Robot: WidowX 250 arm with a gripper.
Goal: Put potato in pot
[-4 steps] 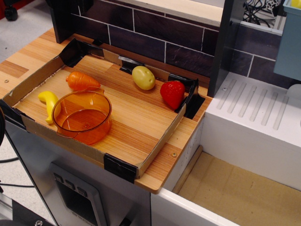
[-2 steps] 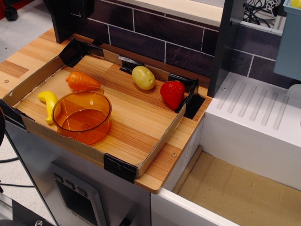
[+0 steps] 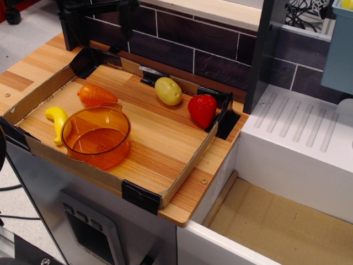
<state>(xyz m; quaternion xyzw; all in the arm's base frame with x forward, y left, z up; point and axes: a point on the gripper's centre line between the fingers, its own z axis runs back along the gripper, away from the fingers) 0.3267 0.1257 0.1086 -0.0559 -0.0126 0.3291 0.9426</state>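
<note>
The potato (image 3: 168, 91), a small pale yellow-green oval, lies at the back of the wooden tray, next to the brick wall. The pot (image 3: 122, 134), round translucent orange plastic, stands empty at the tray's front left. My gripper (image 3: 102, 22) is dark and only partly in view at the top left, high above the tray's back left corner. One finger (image 3: 128, 19) hangs down clear of the other side, so it looks open and empty. It is well left of and above the potato and touches nothing.
An orange carrot (image 3: 95, 95) lies just behind the pot and a yellow banana (image 3: 57, 121) just left of it. A red strawberry (image 3: 202, 109) sits right of the potato. Cardboard walls (image 3: 187, 165) rim the tray. A white sink unit (image 3: 298, 143) stands to the right.
The gripper has come into view at the top left, reaching rightward along the wall. The potato, the pot and the other toys have not moved.
</note>
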